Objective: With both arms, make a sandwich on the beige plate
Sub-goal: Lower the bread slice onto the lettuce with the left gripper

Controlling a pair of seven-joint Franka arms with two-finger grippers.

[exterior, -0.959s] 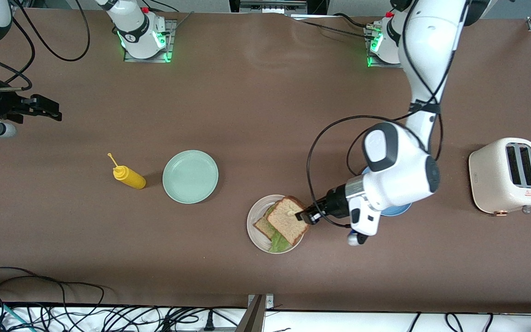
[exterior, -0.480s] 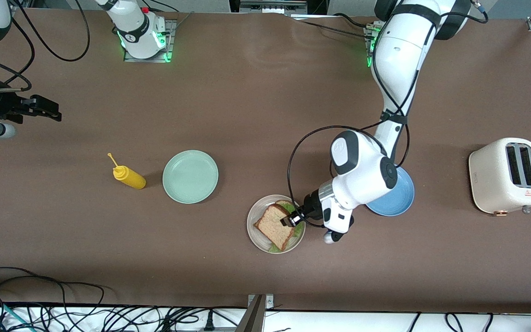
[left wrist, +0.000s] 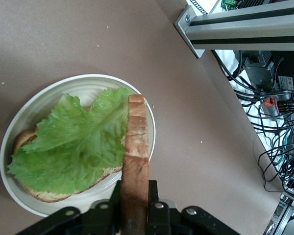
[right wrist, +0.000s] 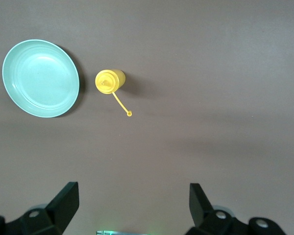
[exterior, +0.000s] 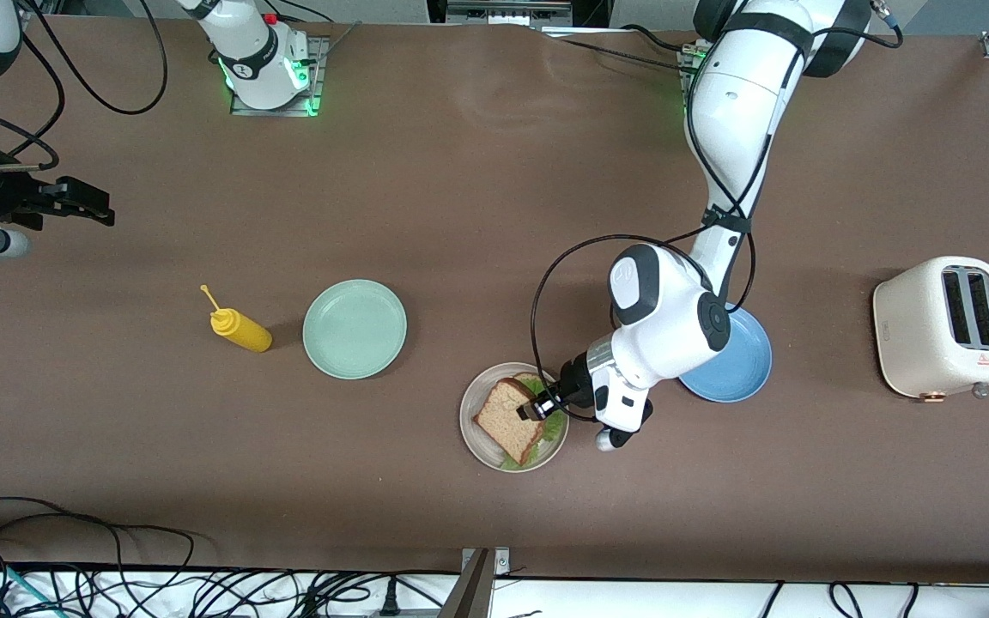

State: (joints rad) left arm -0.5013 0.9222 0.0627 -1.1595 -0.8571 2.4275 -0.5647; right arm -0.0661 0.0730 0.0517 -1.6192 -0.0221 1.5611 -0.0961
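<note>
The beige plate (exterior: 477, 429) lies near the table's front edge, between the mint green and blue plates. On it lie a bottom bread slice and a green lettuce leaf (exterior: 553, 429). In the left wrist view the lettuce (left wrist: 73, 142) covers the bottom slice (left wrist: 44, 194) on the plate (left wrist: 83, 85). My left gripper (exterior: 536, 408) is shut on the top bread slice (exterior: 507, 418) and holds it tilted over the plate; the slice shows edge-on (left wrist: 136, 161) between the fingers (left wrist: 152, 196). My right gripper (exterior: 91, 206) waits open and empty at the right arm's end of the table.
A mint green plate (exterior: 354, 329) and a yellow squeeze bottle (exterior: 239, 330) stand toward the right arm's end; both show in the right wrist view, plate (right wrist: 39, 78) and bottle (right wrist: 109, 81). A blue plate (exterior: 739, 365) lies under the left arm. A cream toaster (exterior: 943, 326) stands at the left arm's end.
My left gripper has carried the top slice toward the right arm's end, over the lettuce on the beige plate, and lowered it. The right arm has not moved.
</note>
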